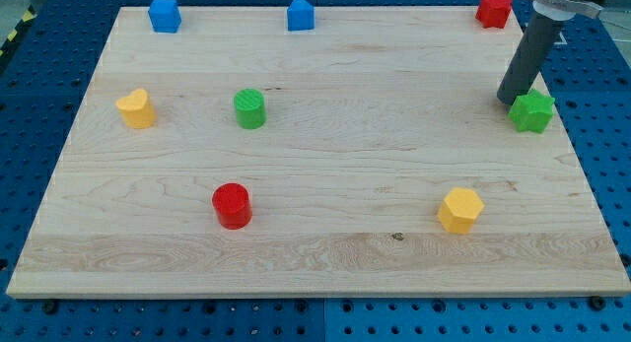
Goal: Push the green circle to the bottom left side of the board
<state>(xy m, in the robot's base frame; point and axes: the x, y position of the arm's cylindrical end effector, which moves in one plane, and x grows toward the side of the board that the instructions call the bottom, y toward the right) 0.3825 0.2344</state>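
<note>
The green circle (250,108) stands on the wooden board (325,184), left of the middle in the upper half. My tip (508,100) is far off at the view's right, touching or just left of a green star-shaped block (532,111). The dark rod rises from the tip toward the view's top right corner. The whole width of the board's middle lies between my tip and the green circle.
A yellow block (136,108) lies left of the green circle. A red circle (233,205) lies below it. A yellow hexagon (459,210) is at the lower right. Two blue blocks (165,15) (301,14) and a red block (494,9) line the top edge.
</note>
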